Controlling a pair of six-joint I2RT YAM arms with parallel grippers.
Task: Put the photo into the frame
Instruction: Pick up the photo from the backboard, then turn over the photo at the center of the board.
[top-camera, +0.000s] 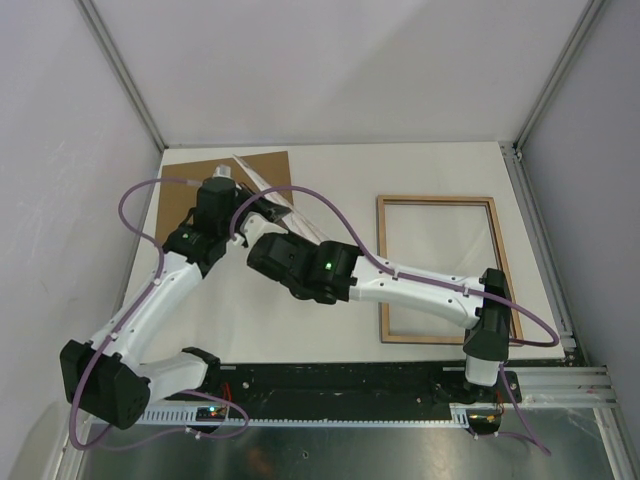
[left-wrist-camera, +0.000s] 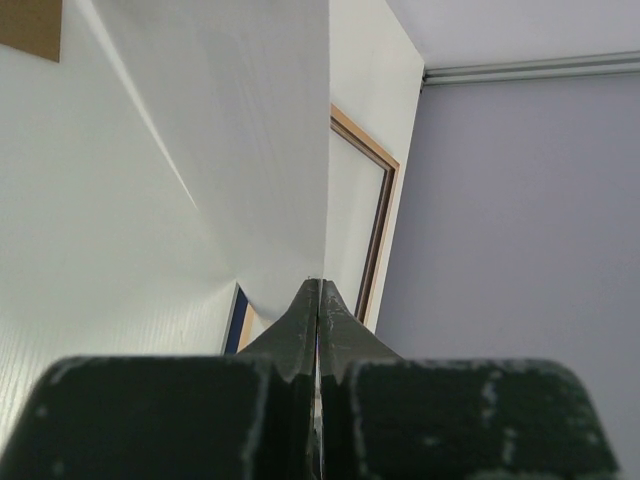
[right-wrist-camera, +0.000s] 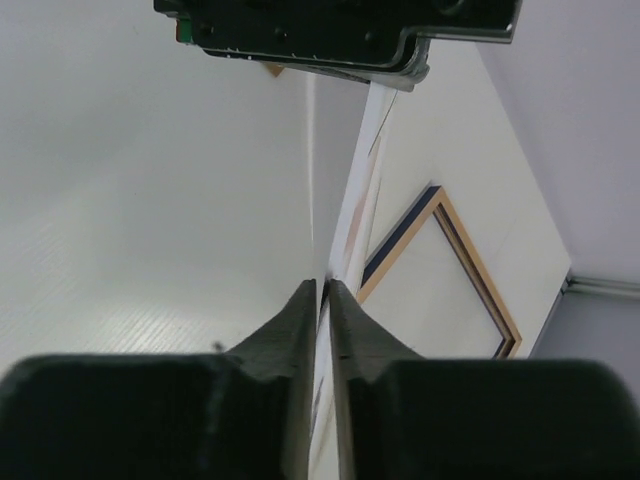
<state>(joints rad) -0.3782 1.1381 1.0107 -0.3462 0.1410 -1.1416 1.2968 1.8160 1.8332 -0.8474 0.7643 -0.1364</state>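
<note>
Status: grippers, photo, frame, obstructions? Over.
Both shut: left gripper, right gripper, on large paper photo print, held on edge. Empty thin wooden rectangular frame lying flat. Over its near end: right forearm.

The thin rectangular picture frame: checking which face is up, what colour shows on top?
The thin rectangular picture frame shows light natural wood, best in top external view.

The photo (top-camera: 258, 180) is up off the counter (top-camera: 340, 170), standing nearly on edge in the upper left-centre of the top view, plain white back showing. The frame (top-camera: 382, 270) lies flat at right, pale wood side up, bare counter showing through it.
</note>
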